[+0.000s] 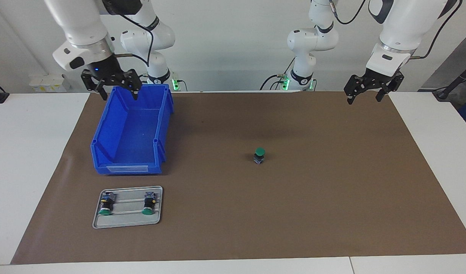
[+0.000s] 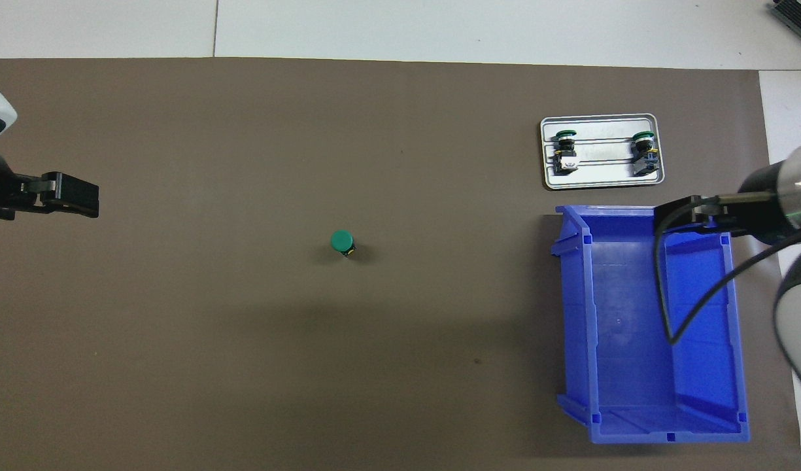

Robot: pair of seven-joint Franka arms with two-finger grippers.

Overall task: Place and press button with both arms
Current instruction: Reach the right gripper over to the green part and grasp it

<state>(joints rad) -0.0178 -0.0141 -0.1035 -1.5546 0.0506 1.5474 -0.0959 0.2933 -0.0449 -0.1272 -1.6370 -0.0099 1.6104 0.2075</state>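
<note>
Two spare green-capped switches point(image 1: 127, 204) lie on a grey metal tray point(image 1: 156, 219). Farther in, the round green mushroom-capped button point(image 1: 259, 155) stands upright on the brown mat point(image 1: 293, 213), well apart from both pincers. Right gripper point(image 1: 116, 90) hangs wide over the blue plastic bin point(image 1: 132, 167); left gripper point(image 1: 365, 93) hangs wide over the mat's edge.

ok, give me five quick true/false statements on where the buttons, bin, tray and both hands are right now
1. One green button stands upright on the brown mat, alone. True.
2. The blue bin holds a button. False: it is empty.
3. Two buttons lie on the grey tray. True.
4. The left hand grips the button. False: it hangs open over the mat's edge, holding nothing.
5. The right hand is open over the bin's rim. True.
</note>
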